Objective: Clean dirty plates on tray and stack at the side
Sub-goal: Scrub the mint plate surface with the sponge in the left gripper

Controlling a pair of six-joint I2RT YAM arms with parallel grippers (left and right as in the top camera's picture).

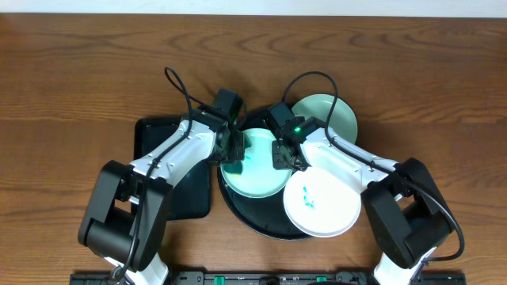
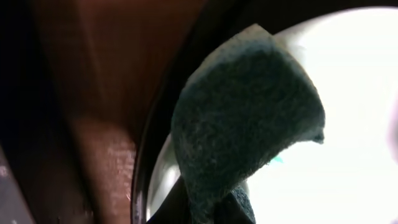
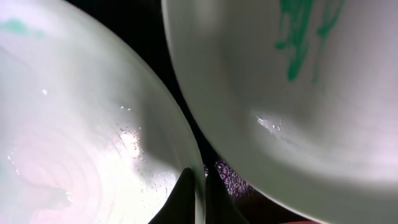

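Down on the round black tray (image 1: 252, 218), mid-bench by the near edge: pinching a dark green scrub pad (image 2: 249, 118) in the left fingers (image 1: 231, 149), over the left side of the smeared mint plate (image 1: 257, 176). Nipping that plate's right rim with the right fingers (image 1: 287, 152), clamped tight. Toward the near edge, a teal-streaked white plate (image 1: 323, 202); toward the far edge, a second mint plate (image 1: 329, 115).

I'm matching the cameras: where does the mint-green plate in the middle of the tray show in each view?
Overhead: mint-green plate at the centre of the round black tray.
Left wrist: washed-out white, right side, behind the scouring pad.
Right wrist: left half, rim pinched by the right gripper.
Shared landmark: the tray's dark band.
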